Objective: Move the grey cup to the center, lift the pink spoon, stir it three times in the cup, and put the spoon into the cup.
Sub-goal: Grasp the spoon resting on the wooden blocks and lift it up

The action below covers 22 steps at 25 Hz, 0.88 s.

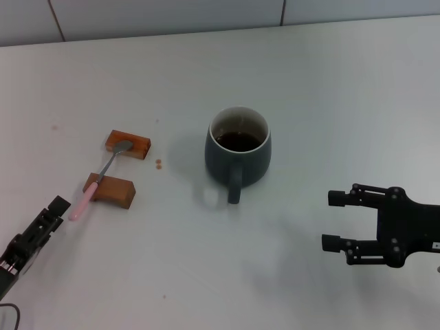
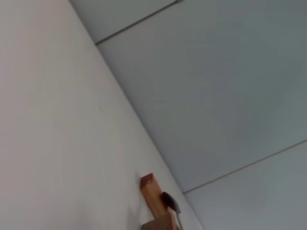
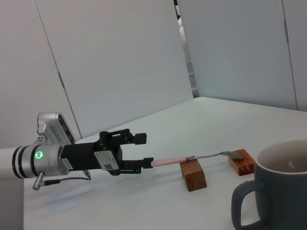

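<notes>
The grey cup (image 1: 237,148) stands mid-table with dark liquid inside and its handle toward me; it also shows in the right wrist view (image 3: 283,191). The pink spoon (image 1: 103,173) lies bridged across two brown blocks, its metal bowl on the far block (image 1: 128,144) and its pink handle sticking out past the near block (image 1: 110,190). It also shows in the right wrist view (image 3: 201,157) and the left wrist view (image 2: 170,203). My left gripper (image 1: 55,212) is open and empty just short of the pink handle end, as the right wrist view (image 3: 142,149) shows. My right gripper (image 1: 333,220) is open and empty, to the right of the cup and nearer to me.
A small brown speck (image 1: 159,163) lies on the white table (image 1: 330,82) between the far block and the cup. A pale panelled wall (image 1: 172,14) runs along the table's far edge.
</notes>
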Tool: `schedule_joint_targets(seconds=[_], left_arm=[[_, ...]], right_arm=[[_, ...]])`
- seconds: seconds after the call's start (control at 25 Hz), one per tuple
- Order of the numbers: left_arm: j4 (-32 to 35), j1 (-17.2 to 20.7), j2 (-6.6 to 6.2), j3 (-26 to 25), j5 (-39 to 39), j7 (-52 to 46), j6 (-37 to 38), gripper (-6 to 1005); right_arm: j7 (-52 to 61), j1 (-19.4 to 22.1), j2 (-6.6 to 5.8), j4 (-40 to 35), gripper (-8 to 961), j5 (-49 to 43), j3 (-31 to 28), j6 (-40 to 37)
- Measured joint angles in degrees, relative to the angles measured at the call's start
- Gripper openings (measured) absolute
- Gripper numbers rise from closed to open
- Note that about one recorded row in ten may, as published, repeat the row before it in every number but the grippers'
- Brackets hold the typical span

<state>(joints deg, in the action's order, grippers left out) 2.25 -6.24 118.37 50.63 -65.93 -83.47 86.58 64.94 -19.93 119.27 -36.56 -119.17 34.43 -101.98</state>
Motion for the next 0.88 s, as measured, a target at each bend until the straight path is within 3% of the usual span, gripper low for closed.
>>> schedule_joint_targets(seconds=[0.88], left_arm=[[-2.7, -3.5, 0.27, 0.1, -0.4, -0.5, -1.9, 784]], right_arm=[[0.0, 0.2, -0.1, 0.0, 811, -1.1, 0.0, 0.0]])
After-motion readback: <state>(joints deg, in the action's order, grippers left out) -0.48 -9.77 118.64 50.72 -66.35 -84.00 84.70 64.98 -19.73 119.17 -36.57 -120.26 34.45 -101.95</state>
